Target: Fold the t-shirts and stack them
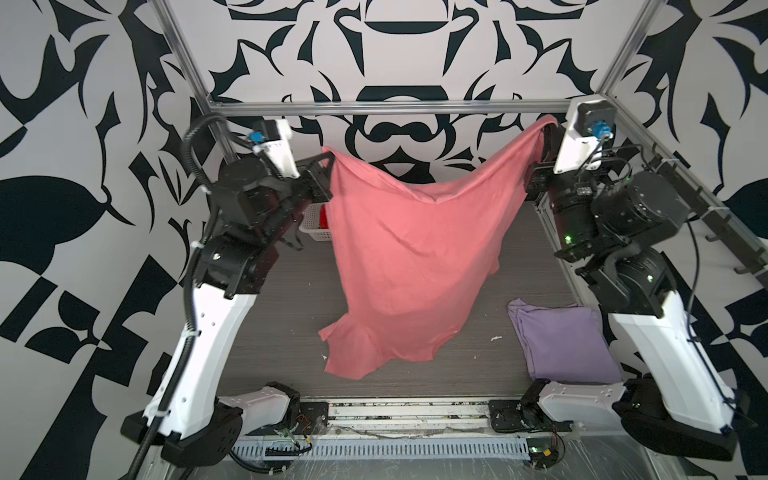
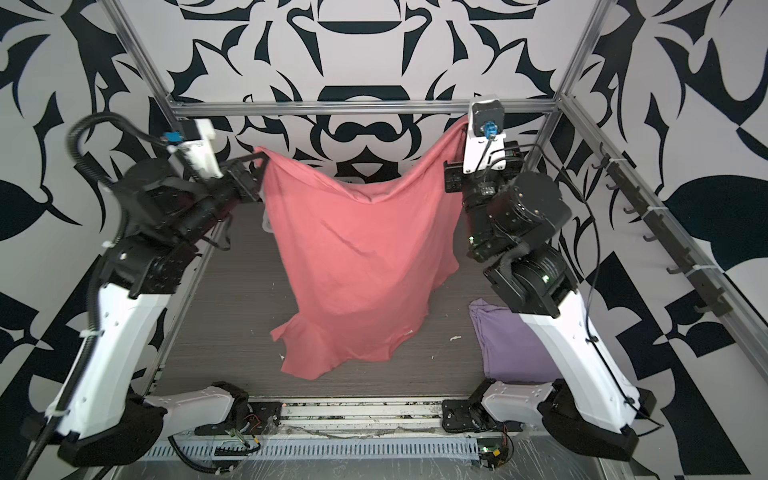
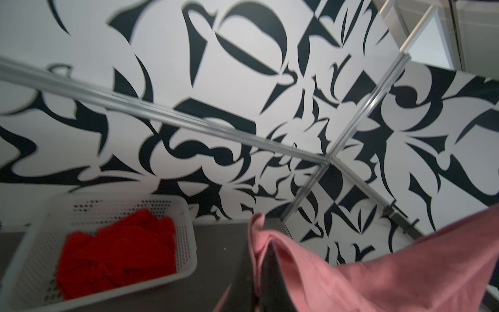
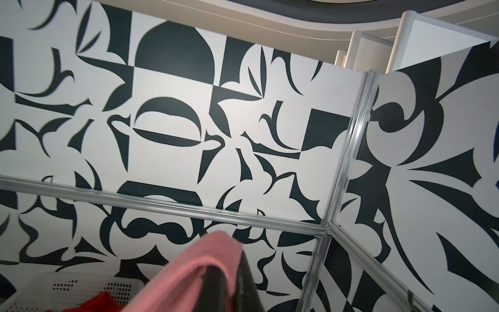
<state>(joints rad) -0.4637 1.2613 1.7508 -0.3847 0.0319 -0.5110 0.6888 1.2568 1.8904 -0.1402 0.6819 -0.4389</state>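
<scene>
A salmon-pink t-shirt (image 1: 407, 257) (image 2: 357, 257) hangs spread between my two raised grippers above the table's middle. My left gripper (image 1: 330, 157) (image 2: 262, 157) is shut on its left upper corner; in the left wrist view the cloth (image 3: 351, 275) is pinched between the jaws of that gripper (image 3: 260, 251). My right gripper (image 1: 550, 124) (image 2: 464, 124) is higher and shut on the other corner, and the pink fabric (image 4: 189, 270) drapes over it (image 4: 229, 272). A folded lavender t-shirt (image 1: 561, 340) (image 2: 511, 349) lies at the front right. A crumpled red t-shirt (image 3: 116, 251) (image 1: 324, 218) lies in the basket.
A white lattice basket (image 3: 189, 224) (image 1: 316, 235) stands at the back left of the dark table (image 1: 282, 332), partly behind the left arm and the hanging shirt. An aluminium frame bar (image 1: 374, 107) runs along the back, close to both raised grippers.
</scene>
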